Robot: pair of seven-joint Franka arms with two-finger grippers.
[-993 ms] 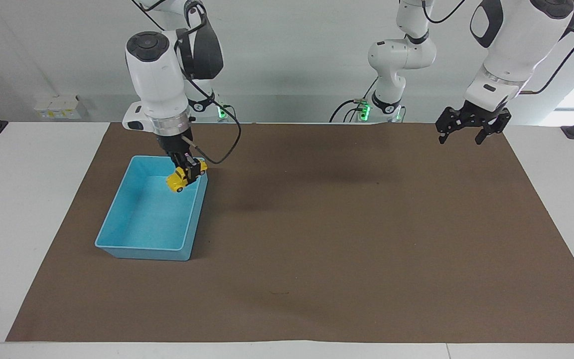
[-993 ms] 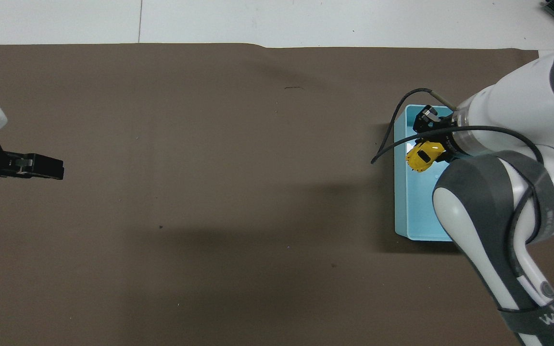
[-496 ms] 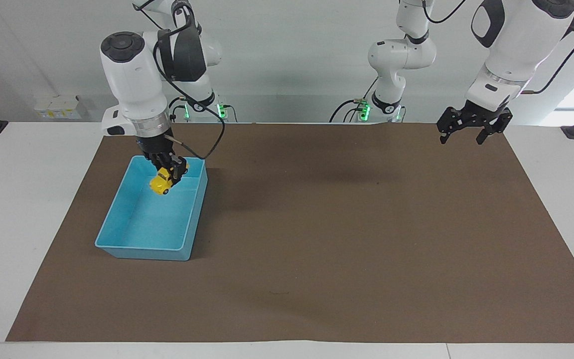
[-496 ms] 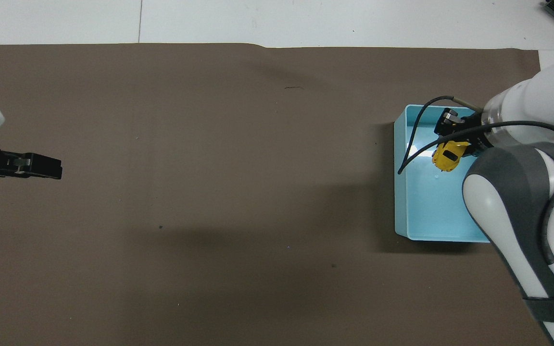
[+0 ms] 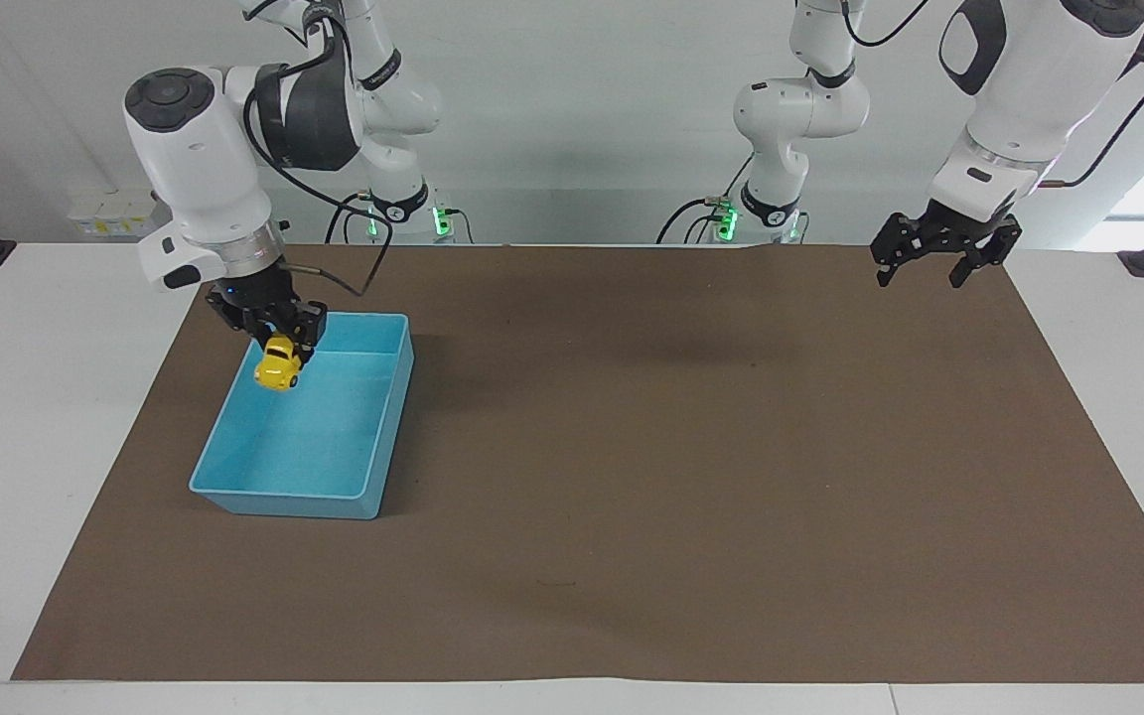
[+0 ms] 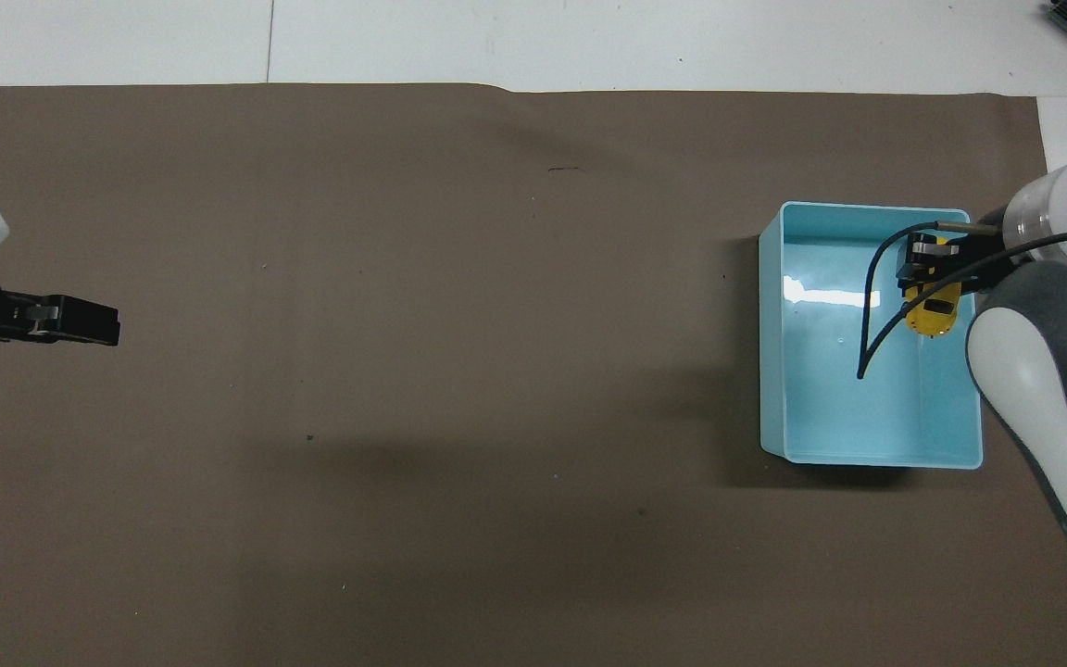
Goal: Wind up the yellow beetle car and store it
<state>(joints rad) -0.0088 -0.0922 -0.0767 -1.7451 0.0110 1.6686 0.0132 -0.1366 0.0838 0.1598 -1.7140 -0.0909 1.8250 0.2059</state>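
The yellow beetle car (image 5: pixel 279 364) hangs nose down in my right gripper (image 5: pixel 277 346), which is shut on it. It is up in the air over the blue tray (image 5: pixel 284 493), above the part of the tray toward the right arm's end of the table. In the overhead view the car (image 6: pixel 932 315) and the right gripper (image 6: pixel 930 289) show over the tray (image 6: pixel 867 458), partly hidden by the arm and its cable. My left gripper (image 5: pixel 939 270) is open and empty. It waits above the brown mat at the left arm's end and also shows in the overhead view (image 6: pixel 80 320).
A brown mat (image 5: pixel 691 477) covers most of the white table (image 5: pixel 46 397). The blue tray holds nothing else. A black cable (image 6: pixel 872 315) loops from the right wrist over the tray.
My right gripper has carried the car from the tray's inner wall across the tray toward the right arm's end of the table. The left arm has barely moved.
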